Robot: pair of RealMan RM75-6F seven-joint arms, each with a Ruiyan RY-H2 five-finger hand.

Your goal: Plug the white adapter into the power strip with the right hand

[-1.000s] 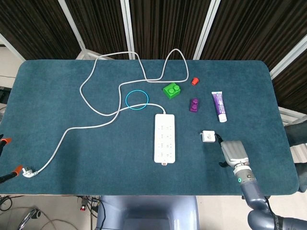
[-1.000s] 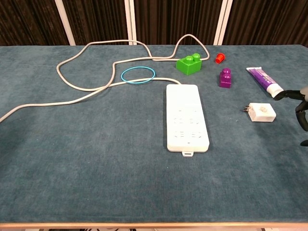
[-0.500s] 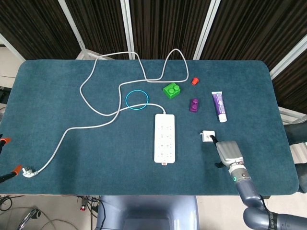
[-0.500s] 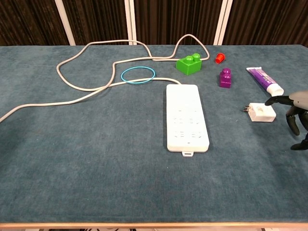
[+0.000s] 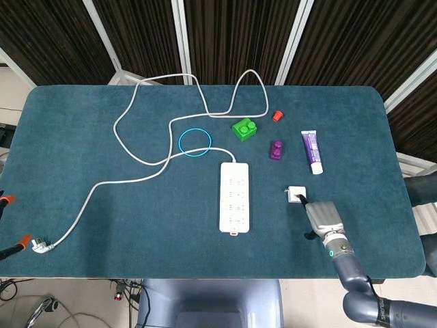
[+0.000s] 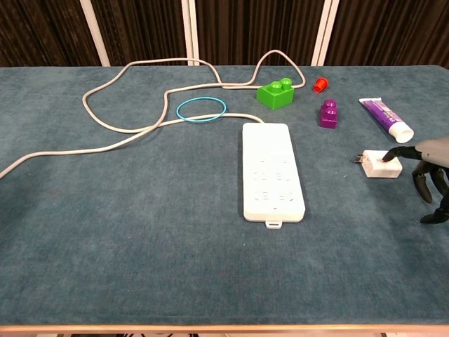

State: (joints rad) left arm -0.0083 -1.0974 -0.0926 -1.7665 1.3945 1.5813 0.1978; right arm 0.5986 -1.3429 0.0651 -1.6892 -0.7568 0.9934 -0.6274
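Two hands are in view: the left one's orange-tipped fingers at the left edge, and the right hand (image 6: 428, 168), low at the table's (image 5: 102, 225) right side with its dark fingers (image 6: 421, 184) spread and hanging down toward the cloth, holding nothing. A single fingertip reaches out to the top of the white adapter (image 6: 381, 164) and looks to touch it near the middle; the chest view does not settle whether it presses or only grazes. The adapter lies flat on the blue cloth just ahead of the fingers, its prongs pointing away from them toward the white power strip (image 6: 271, 170). That strip lies well apart from the fingers, further out on the prong side, long axis running front to back, with no plug in any socket. Its pale cable (image 5: 130, 147) loops across the far half of the table and ends in a plug (image 5: 41, 244) at the near left corner. Beyond the fingers, toward the far edge, lies a purple toothpaste tube (image 6: 385, 118), close to the hand. Past the adapter sit a purple block (image 6: 327, 114), a small red cap (image 6: 320, 85), a green block (image 6: 278, 92) and a thin blue ring (image 6: 201, 109).
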